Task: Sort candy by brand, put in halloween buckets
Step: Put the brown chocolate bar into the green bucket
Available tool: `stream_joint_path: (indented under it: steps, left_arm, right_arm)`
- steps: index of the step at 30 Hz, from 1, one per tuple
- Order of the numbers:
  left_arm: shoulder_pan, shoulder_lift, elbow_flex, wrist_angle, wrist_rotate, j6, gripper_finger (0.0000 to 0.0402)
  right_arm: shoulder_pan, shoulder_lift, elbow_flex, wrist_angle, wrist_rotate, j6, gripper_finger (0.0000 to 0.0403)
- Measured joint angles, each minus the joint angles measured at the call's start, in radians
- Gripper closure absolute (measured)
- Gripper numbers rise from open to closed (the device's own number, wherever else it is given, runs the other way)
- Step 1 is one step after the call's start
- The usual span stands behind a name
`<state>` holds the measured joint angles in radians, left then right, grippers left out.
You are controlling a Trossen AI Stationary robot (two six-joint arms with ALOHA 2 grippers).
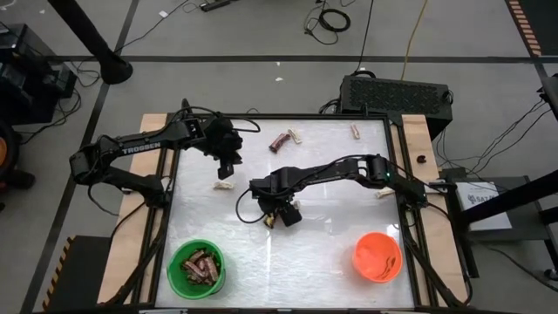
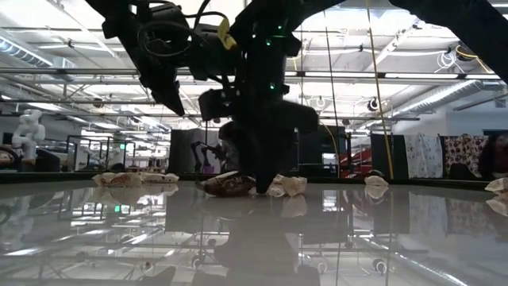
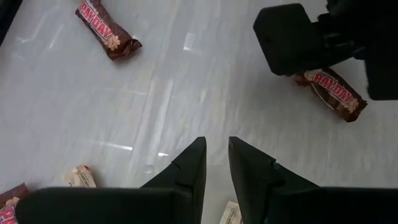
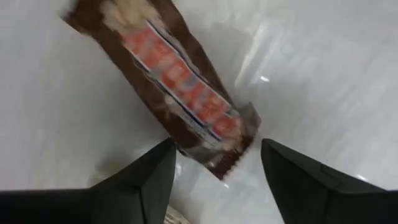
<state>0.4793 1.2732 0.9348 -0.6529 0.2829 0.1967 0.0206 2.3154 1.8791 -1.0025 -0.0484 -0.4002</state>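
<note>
We are seeing the right gripper [image 1: 281,215] hanging low over mid-table, fingers spread wide and gripping nothing; a brown bar [image 4: 180,93] is lying on the table just beyond the fingertips, largely hidden beneath the gripper from above. The left gripper [image 1: 227,166] is hovering toward the table's far-left part, fingers nearly together and empty, above a pale bar [image 1: 223,185]. The green bucket [image 1: 196,267] is holding brown bars; the orange bucket [image 1: 377,257] contents are hard to make out.

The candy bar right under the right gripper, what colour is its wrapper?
Dark reddish-brown wrapper with pale lettering on a red band, clearest in the right wrist view.
</note>
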Motion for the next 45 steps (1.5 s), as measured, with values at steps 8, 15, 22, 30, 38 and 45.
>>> stream_joint_path:
  steps: [8,15,22,30,38,45]
  left_arm:
    - [0.0,0.0,0.0,0.0,0.0,0.0,0.0327]
    - [0.0,0.0,0.0,0.011,-0.004,0.001,0.0327]
    - [0.0,0.0,0.0,0.012,-0.004,0.0,0.0327]
    - [0.0,0.0,0.0,0.025,0.234,0.048,0.0327]
    - [-0.036,0.004,-0.009,0.232,0.345,-0.083,0.0327]
    - [-0.168,0.062,-0.009,0.309,0.14,0.057,0.0322]
  right_arm:
    - [0.002,0.0,-0.005,-0.003,0.042,0.052,0.0281]
    - [0.001,0.0,-0.005,-0.003,0.017,0.09,0.0393]
    - [-0.007,-0.041,-0.006,-0.021,-0.06,0.165,0.0402]
    - [-0.051,-0.186,-0.005,-0.047,-0.062,0.18,0.0403]
    - [-0.107,-0.304,-0.005,-0.079,-0.062,0.21,0.0403]
    - [-0.115,-0.366,-0.005,-0.192,-0.062,0.221,0.0402]
